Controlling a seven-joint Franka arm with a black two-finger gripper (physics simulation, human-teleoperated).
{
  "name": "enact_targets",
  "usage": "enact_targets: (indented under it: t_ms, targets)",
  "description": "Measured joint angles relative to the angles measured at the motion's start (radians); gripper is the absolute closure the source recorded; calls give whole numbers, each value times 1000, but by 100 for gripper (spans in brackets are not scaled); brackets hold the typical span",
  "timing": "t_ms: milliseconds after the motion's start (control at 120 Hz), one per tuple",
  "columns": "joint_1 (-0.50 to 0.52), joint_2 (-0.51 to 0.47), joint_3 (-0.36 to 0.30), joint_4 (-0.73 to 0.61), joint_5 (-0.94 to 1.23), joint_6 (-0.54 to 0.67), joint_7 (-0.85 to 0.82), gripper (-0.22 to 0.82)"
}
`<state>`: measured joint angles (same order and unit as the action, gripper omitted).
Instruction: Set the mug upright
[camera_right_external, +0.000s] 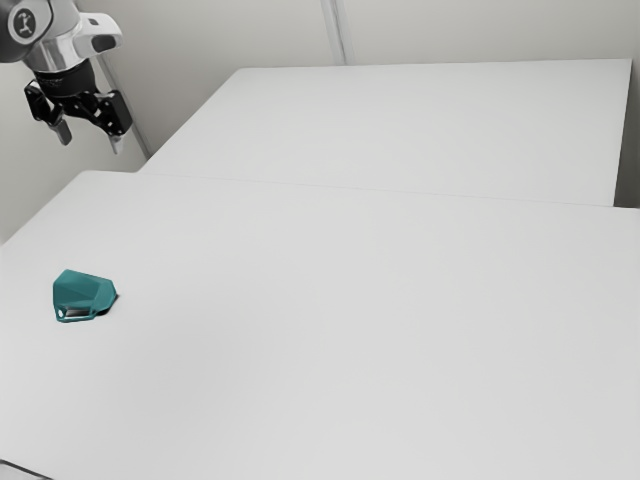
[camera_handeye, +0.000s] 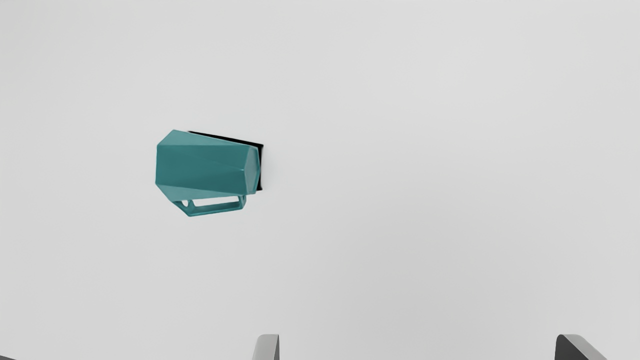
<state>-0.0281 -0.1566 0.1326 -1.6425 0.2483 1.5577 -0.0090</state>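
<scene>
While pincer (camera_right_external: 91, 146) hovers, mug (camera_right_external: 83, 292) lower, apart

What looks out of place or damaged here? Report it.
The faceted teal mug lies on its side on the white table instead of standing upright, its handle out sideways. I see no spill or damage.

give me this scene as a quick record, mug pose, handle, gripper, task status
object: teal faceted mug
pose: lying on its side
handle: along the mug's side, not gripped
surface: white table
gripper: open, raised, holding nothing
gripper position: exterior view's upper left
task status: mug not upright
</scene>
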Motion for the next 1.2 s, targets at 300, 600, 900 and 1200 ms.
enact_targets:
  t_ms: [300, 600, 900, 1200]
  targets:
    - [10, -2, 2, -37, 0, 32, -1, 0]
    - [375, 20, 2, -106, -249, -1, 33, 0]
    - [678, 213, 1, -99, -453, 7, 220, 0]
    - [779, 410, 1, -34, -593, 52, 477, 0]
